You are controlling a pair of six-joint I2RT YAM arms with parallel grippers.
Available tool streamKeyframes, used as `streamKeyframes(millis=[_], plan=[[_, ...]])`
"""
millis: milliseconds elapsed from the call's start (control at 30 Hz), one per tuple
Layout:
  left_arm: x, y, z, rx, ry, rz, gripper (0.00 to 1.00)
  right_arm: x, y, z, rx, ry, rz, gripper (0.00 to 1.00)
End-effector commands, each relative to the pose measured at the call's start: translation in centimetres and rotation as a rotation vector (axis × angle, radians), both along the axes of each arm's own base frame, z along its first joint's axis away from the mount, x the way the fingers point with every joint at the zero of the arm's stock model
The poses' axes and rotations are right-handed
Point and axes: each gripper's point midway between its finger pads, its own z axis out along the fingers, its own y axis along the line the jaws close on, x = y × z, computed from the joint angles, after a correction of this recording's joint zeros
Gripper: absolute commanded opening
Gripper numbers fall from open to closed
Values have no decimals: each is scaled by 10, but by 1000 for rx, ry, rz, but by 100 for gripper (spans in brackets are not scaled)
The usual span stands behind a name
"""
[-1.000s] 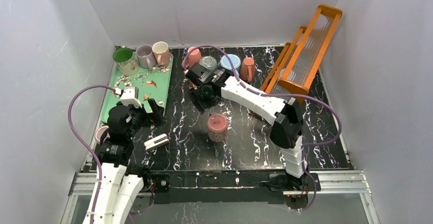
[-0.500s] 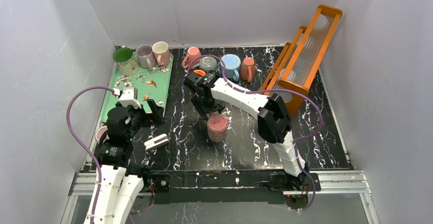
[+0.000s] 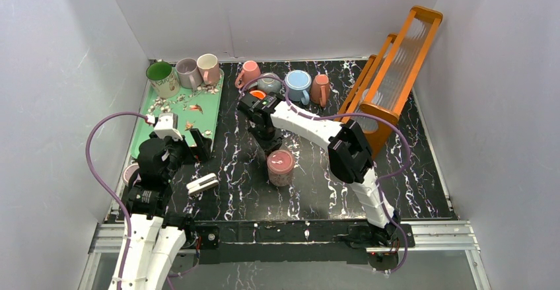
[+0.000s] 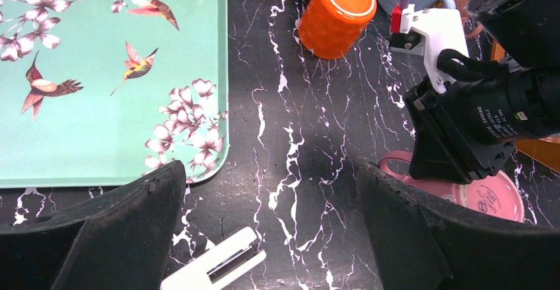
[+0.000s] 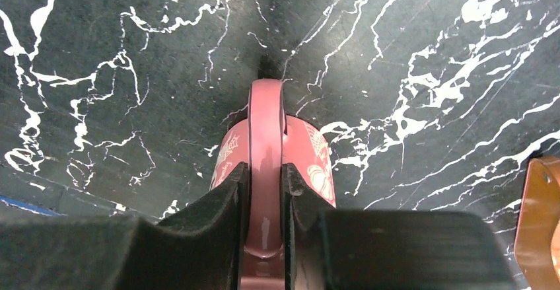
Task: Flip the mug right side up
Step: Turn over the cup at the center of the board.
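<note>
mid-counter (image 3: 310, 191), the right gripper (image 5: 264, 174) pinches the handle (image 5: 265, 118) of the upside-down pink mug (image 3: 280, 163) between its fingers. beside the tray (image 4: 99, 118), the left gripper (image 4: 271, 227) holds its fingers wide apart, gripping nothing.

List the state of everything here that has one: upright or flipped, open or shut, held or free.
pink mug: upside down, held by its handle
right gripper: shut on the pink mug's handle
left gripper: open, empty
green mug: upright, free
orange cup: upside down, free
</note>
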Motion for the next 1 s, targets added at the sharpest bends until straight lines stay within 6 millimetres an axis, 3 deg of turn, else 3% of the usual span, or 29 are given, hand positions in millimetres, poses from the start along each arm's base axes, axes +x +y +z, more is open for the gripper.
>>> streamKeyframes(millis=[0, 300, 433, 633, 800, 900, 967], plan=[[-1, -1, 13, 1, -25, -11, 98, 3, 18, 11, 95, -18, 43, 20], [-2, -1, 13, 1, -28, -8, 98, 1, 11, 1, 57, -5, 44, 38], [-1, 0, 13, 2, -29, -5, 98, -1, 9, -4, 40, 5, 45, 39], [-1, -1, 13, 2, -25, -7, 98, 1, 11, -4, 55, -5, 55, 29], [-1, -1, 12, 2, -22, -7, 98, 2, 11, -10, 48, -7, 62, 41], [-1, -1, 12, 3, -21, -7, 98, 2, 11, -14, 43, 1, 65, 42], [-1, -1, 11, 4, -21, -7, 98, 2, 10, -15, 39, 1, 66, 36]])
